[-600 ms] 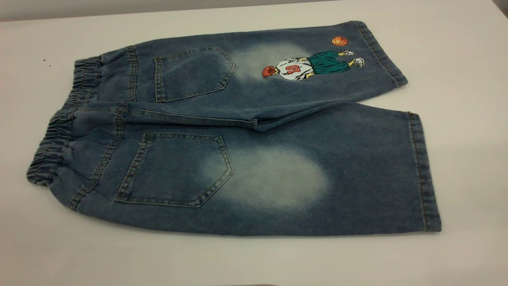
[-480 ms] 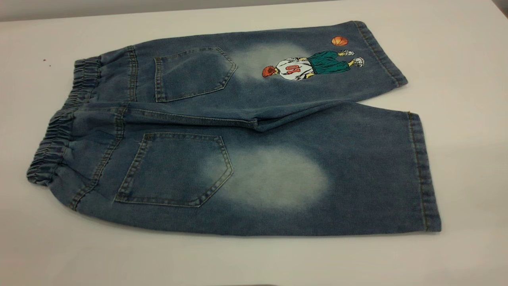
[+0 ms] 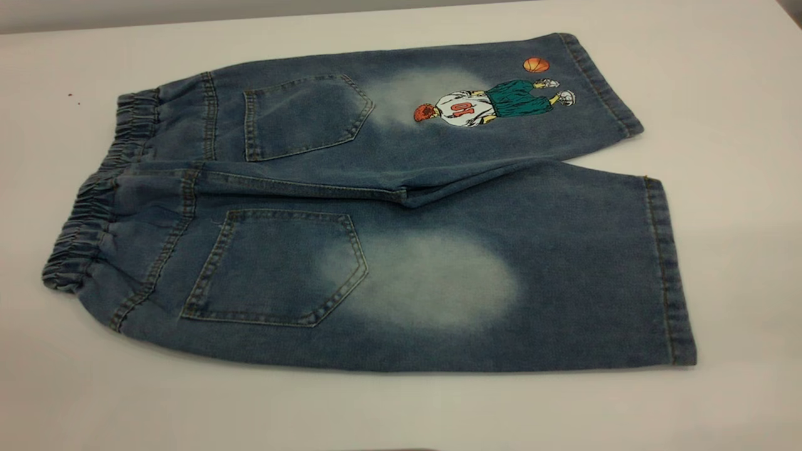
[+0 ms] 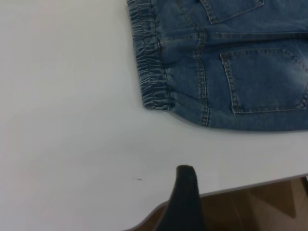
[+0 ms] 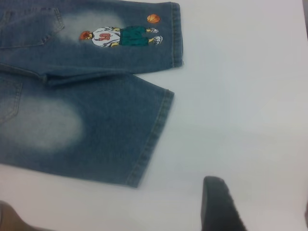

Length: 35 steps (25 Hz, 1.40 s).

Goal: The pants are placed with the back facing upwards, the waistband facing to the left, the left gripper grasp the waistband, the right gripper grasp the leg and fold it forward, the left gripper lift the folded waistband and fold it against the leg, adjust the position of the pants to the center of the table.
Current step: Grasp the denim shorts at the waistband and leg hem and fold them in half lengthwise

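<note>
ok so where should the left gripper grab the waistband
Probably at the near corner of the waistband, coming in from the bare table on the left. There the gathered band ends in a free edge, so one finger could slide under. The pants lie flat, unfolded.

The pants [image 3: 401, 207] are showing blue denim with pale faded patches, the waistband [image 3: 94, 200] a darker blue. The leg [image 3: 501, 275], nearer, is wearing a large pale oval; the far leg is carrying a cartoon print [image 3: 495, 103] in white, green, red and orange. The table [image 3: 720, 94] is looking plain white.
</note>
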Motion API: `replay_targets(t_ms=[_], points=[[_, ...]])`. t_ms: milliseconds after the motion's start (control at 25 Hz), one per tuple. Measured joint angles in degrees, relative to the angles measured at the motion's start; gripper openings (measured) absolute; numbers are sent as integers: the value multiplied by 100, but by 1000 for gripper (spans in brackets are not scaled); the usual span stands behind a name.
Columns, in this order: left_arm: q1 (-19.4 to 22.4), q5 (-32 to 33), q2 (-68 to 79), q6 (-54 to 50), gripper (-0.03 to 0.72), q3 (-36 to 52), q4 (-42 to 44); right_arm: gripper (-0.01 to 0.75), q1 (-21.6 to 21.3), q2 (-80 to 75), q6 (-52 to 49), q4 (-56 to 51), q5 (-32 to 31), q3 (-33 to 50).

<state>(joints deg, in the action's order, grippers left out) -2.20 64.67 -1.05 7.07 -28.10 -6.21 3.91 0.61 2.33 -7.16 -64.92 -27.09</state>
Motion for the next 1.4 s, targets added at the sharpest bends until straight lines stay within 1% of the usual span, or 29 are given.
replay_targets(t_ms=[1160,1400], points=[[0,0,0,0,574,0,0,316,0,0,0,0,0,0],[0,0,0,-13,574,0,0,316,0,-16,0,-133,0,0]])
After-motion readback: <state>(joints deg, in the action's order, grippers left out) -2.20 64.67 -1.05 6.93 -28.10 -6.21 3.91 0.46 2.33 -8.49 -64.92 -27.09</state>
